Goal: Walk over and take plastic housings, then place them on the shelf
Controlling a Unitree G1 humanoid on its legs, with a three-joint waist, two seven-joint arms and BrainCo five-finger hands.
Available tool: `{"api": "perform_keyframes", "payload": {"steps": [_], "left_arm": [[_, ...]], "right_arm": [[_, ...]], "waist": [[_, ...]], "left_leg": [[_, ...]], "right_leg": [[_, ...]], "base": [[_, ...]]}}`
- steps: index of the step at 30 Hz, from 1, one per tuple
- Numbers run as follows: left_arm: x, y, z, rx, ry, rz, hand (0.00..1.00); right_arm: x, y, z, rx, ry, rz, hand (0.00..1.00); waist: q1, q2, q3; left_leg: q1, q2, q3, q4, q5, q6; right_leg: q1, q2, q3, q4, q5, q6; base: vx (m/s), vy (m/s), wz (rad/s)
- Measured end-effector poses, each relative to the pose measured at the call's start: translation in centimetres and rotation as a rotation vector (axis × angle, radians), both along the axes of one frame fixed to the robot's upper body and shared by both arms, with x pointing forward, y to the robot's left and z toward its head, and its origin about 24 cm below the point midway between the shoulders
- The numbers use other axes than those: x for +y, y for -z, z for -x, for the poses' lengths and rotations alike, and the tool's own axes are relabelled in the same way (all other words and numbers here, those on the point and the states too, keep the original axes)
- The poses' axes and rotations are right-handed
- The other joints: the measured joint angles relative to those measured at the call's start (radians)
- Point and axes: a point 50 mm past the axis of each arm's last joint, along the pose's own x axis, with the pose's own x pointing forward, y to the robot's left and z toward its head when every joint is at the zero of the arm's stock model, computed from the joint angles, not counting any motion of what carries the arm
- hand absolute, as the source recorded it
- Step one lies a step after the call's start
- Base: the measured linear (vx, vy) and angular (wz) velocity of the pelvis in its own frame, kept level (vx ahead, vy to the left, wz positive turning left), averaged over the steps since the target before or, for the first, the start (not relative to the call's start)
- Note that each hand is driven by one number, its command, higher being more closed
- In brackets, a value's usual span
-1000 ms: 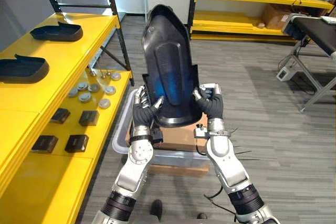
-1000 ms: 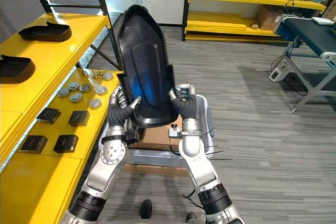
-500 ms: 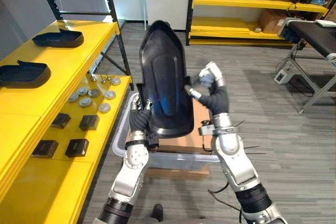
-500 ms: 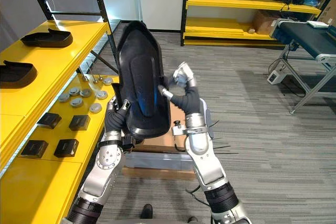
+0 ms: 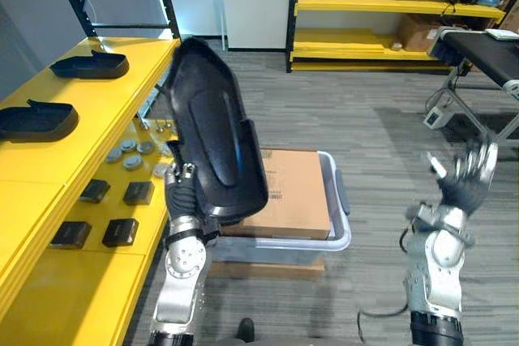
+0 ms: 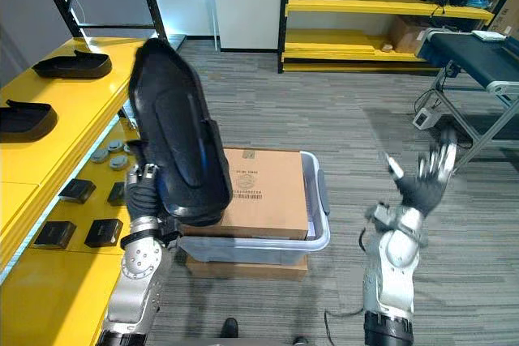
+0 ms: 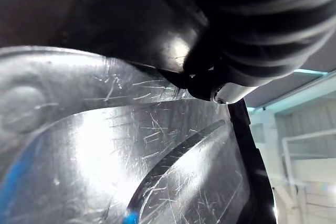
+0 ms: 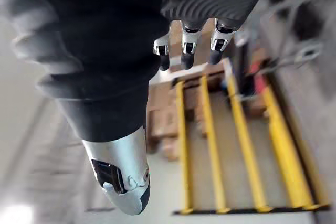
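— Since half a second ago the right hand [image 5: 462, 185] has let go of the plastic housing [image 5: 215, 143] and swung out to the right, hasn't it?

— Yes. It is now well apart from the housing, raised over the grey floor, its fingers straight and spread, holding nothing.

— And the housing?

— It has gone left with the left hand [image 5: 183, 192], which carries it alone. That hand's fingers are curled onto the housing's lower rim. The left wrist view shows one fingertip [image 7: 231, 92] pressed against the glossy shell.

— How does it sit?

— It is in the air, roughly upright. Its narrow end is up and leans to the far left, by the edge of the yellow shelf [image 5: 49, 168].

— What lies below?

— The cardboard box [image 5: 296, 188] in the grey bin [image 5: 345, 234] sits just right of the left hand, between the two arms.

— And on the shelf?

— On the upper level, a near black housing [image 5: 36, 119] lies with a far black housing [image 5: 89, 65] behind it. On the lower level are round grey discs [image 5: 130, 155] and small black blocks [image 5: 138, 192].
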Motion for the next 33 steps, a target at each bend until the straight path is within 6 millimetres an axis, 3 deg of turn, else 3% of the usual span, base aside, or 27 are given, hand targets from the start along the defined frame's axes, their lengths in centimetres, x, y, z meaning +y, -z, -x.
{"api": "perform_keyframes", "payload": {"steps": [3,6,10,13,14,16,18,19,20,21,22,23,24,25,26,27,28,30,31,32,33], "left_arm": [[0.0,0.3,0.6,0.006,0.018,-0.007,1.0],[-0.6,0.8,1.1,0.028,0.071,-0.007,1.0],[-0.9,0.9,2.8,0.041,0.106,0.012,1.0],[-0.9,0.1,3.2,0.001,0.108,0.042,1.0],[-0.8,-0.1,3.3,-0.011,0.107,0.046,1.0],[-0.9,-0.2,3.4,-0.02,0.104,0.076,1.0],[-0.8,-0.5,3.5,-0.038,0.086,0.11,1.0],[-0.8,-0.6,3.5,-0.045,0.077,0.12,1.0],[-0.8,-0.7,3.4,-0.052,0.081,0.128,1.0],[-0.9,-0.7,3.4,-0.055,0.082,0.129,1.0],[-1.0,-0.8,3.3,-0.063,0.085,0.135,1.0],[-1.1,-0.9,3.2,-0.068,0.088,0.137,1.0],[-1.4,-1.1,3.1,-0.083,0.104,0.139,1.0],[-1.7,-1.4,2.9,-0.105,0.118,0.142,1.0],[-1.9,-1.5,2.8,-0.11,0.126,0.144,1.0],[-2.4,-1.4,2.3,-0.116,0.154,0.158,1.0],[-2.5,-1.3,2.2,-0.113,0.159,0.162,1.0],[-2.8,-0.8,1.5,-0.093,0.179,0.162,1.0],[-3.2,-0.4,1.1,-0.075,0.198,0.16,1.0],[-3.5,-0.1,1.0,-0.061,0.212,0.156,1.0],[-3.9,0.1,1.0,-0.044,0.24,0.147,1.0]], "right_arm": [[0.5,5.2,3.7,0.236,-0.01,-0.126,0.0],[1.5,9.1,7.5,0.44,-0.026,-0.244,0.0],[4.6,11.5,10.2,0.556,-0.066,-0.364,0.0],[6.7,12.1,10.5,0.598,-0.139,-0.393,0.0],[7.3,12.2,10.2,0.605,-0.176,-0.393,0.0],[7.7,12.2,9.7,0.604,-0.215,-0.389,0.0],[8.2,12.0,8.7,0.591,-0.247,-0.382,0.0],[8.3,12.1,8.3,0.595,-0.265,-0.374,0.0],[8.2,11.8,7.5,0.583,-0.279,-0.355,0.0],[8.1,11.8,7.3,0.583,-0.287,-0.347,0.0],[8.5,11.8,7.2,0.589,-0.31,-0.339,0.0],[8.8,11.8,7.1,0.594,-0.33,-0.334,0.0],[9.1,11.8,7.1,0.599,-0.351,-0.33,0.0],[9.3,11.7,6.7,0.594,-0.368,-0.324,0.0],[9.3,11.7,6.6,0.594,-0.374,-0.319,0.0],[9.5,11.8,6.4,0.607,-0.387,-0.317,0.0],[9.7,11.9,6.3,0.61,-0.393,-0.323,0.0],[10.0,12.0,6.3,0.611,-0.409,-0.331,0.0],[10.1,12.1,6.5,0.63,-0.416,-0.336,0.0],[10.2,12.2,6.6,0.64,-0.417,-0.34,0.0],[10.4,12.3,6.7,0.654,-0.424,-0.344,0.0]], "waist": [[0.003,0.009,-0.005],[0.008,0.009,-0.004],[0.009,-0.002,0.007],[0.024,-0.02,0.037],[0.046,-0.022,0.054],[0.065,-0.014,0.071],[0.067,-0.009,0.082],[0.074,-0.02,0.095],[0.089,-0.011,0.102],[0.094,-0.004,0.104],[0.09,0.008,0.102],[0.087,0.01,0.098],[0.085,-0.01,0.1],[0.089,-0.004,0.094],[0.089,-0.004,0.093],[0.094,-0.009,0.091],[0.093,-0.011,0.091],[0.09,-0.012,0.091],[0.087,-0.014,0.093],[0.085,-0.013,0.093],[0.07,-0.015,0.094]], "left_leg": [[-0.003,0.001,-0.009,0.0,-0.001,-0.002],[0.0,0.002,-0.022,0.001,-0.001,-0.002],[-0.004,-0.003,-0.07,0.002,-0.004,0.002],[-0.044,-0.021,-0.132,0.06,-0.01,-0.002],[-0.076,-0.037,-0.17,0.11,-0.023,-0.007],[-0.136,-0.057,-0.222,0.167,-0.033,-0.004],[-0.183,-0.064,-0.203,0.182,-0.053,0.026],[-0.233,-0.035,-0.086,0.238,-0.074,0.057],[-0.275,0.006,0.073,0.331,-0.102,0.094],[-0.277,0.033,0.158,0.364,-0.121,0.118],[-0.271,0.076,0.3,0.382,-0.155,0.121],[-0.26,0.086,0.362,0.381,-0.162,0.129],[-0.246,0.1,0.477,0.385,-0.187,0.158],[-0.238,0.111,0.566,0.386,-0.205,0.148],[-0.24,0.11,0.597,0.385,-0.209,0.145],[-0.243,0.06,0.576,0.37,-0.22,0.154],[-0.241,0.043,0.562,0.368,-0.224,0.159],[-0.235,0.002,0.525,0.396,-0.254,0.168],[-0.217,-0.018,0.499,0.413,-0.272,0.177],[-0.205,-0.023,0.482,0.42,-0.282,0.178],[-0.175,-0.024,0.45,0.42,-0.295,0.179]], "right_leg": [[0.006,0.001,-0.008,0.0,-0.001,0.001],[0.019,0.002,-0.025,0.008,-0.001,0.003],[0.022,-0.004,-0.077,0.07,-0.055,0.01],[0.019,-0.024,-0.168,0.158,-0.109,0.015],[0.015,-0.035,-0.215,0.197,-0.129,0.007],[0.016,-0.049,-0.31,0.239,-0.159,0.008],[0.02,-0.077,-0.428,0.253,-0.175,0.006],[0.021,-0.102,-0.495,0.261,-0.179,0.002],[0.036,-0.118,-0.553,0.271,-0.189,0.004],[0.048,-0.125,-0.579,0.281,-0.191,0.017],[0.082,-0.143,-0.641,0.314,-0.21,0.042],[0.096,-0.155,-0.672,0.329,-0.214,0.048],[0.119,-0.18,-0.714,0.328,-0.213,0.05],[0.14,-0.191,-0.765,0.308,-0.207,0.061],[0.147,-0.194,-0.79,0.296,-0.203,0.067],[0.182,-0.206,-0.842,0.269,-0.203,0.065],[0.192,-0.212,-0.848,0.269,-0.204,0.063],[0.209,-0.254,-0.832,0.334,-0.204,0.04],[0.2,-0.308,-0.786,0.454,-0.197,-0.006],[0.187,-0.327,-0.746,0.523,-0.19,-0.061],[0.141,-0.324,-0.621,0.64,-0.198,-0.117]], "base": [[0.01,-0.003,0.1],[0.01,-0.022,0.17],[-0.02,-0.034,0.35],[-0.02,-0.041,0.97],[-0.06,-0.034,1.26],[-0.06,-0.032,1.48],[-0.04,-0.007,1.82],[0.0,0.038,1.79],[0.01,0.047,1.43],[0.05,0.042,1.51],[0.07,0.035,1.32],[0.14,0.057,1.62],[0.2,0.077,1.48],[0.17,0.076,1.38],[0.23,0.145,1.53],[0.18,0.133,1.19],[0.21,0.159,1.06],[0.16,0.138,0.66],[0.18,0.166,0.67],[0.18,0.152,0.63],[0.19,0.115,0.61]]}}
